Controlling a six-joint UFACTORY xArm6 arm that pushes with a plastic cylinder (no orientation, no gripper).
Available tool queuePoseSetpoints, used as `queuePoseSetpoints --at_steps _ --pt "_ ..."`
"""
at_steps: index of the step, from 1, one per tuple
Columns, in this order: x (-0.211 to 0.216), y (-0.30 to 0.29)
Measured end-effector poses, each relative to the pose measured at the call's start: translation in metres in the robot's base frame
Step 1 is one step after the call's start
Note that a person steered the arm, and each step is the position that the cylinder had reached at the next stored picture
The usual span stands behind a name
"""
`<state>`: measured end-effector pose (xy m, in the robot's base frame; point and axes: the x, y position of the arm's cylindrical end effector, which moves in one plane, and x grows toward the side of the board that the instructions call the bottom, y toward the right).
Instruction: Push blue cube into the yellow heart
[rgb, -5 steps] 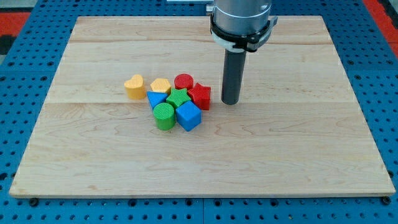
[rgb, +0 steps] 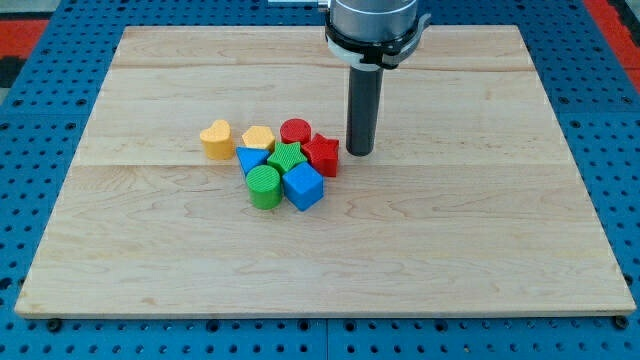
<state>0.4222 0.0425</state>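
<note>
Packed in 1 tight cluster left of centre on the counter. Blue cube at the cluster's near right corner, touching the green cylinder on its left; green star and red star just behind. Yellow heart at the far left, with 3 or 4 blocks between, so no straight lane. No hand on this rig: only my tip, just right of the red star, perhaps touching. Plenty of bare board near and right; edges well apart.
</note>
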Motion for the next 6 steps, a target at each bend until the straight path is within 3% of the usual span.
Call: queuePoseSetpoints --at_steps 3,4,6 --pt "0.010 -0.010" --pt "0.085 -0.022" --pt "0.058 -0.064"
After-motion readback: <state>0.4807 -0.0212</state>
